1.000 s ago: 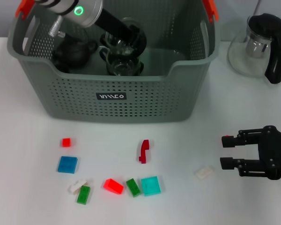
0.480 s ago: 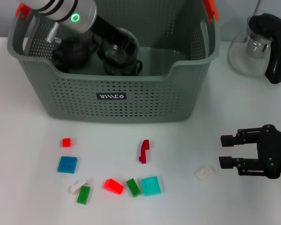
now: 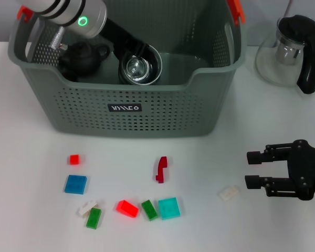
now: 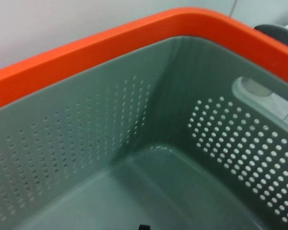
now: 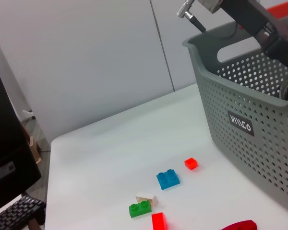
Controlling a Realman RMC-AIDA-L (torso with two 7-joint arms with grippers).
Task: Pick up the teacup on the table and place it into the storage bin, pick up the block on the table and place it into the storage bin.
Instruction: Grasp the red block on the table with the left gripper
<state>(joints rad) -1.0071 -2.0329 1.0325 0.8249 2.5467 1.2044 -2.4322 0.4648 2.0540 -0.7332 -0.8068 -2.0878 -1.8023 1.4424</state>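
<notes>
Left hand (image 3: 139,55) deep in storage bin (image 3: 147,113), fingers hidden, can't tell grip; glass teacup (image 3: 138,67) looks fragile, slippery, best held by rim; right hand (image 3: 253,169) spread over counter (image 3: 283,121)

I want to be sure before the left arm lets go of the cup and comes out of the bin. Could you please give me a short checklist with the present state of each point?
1. Teacup is inside the storage bin: ok, it sits below the rim, beside the dark teapot.
2. Teacup is resting on the bin floor: cannot tell.
3. Left end effector has released the cup: cannot tell, the fingers are hidden behind it.
4. Right end effector is out of the way: ok, it is open over the table, beside the white block.
5. Blocks are waiting: ok, the blue block and others lie before the bin.
</notes>
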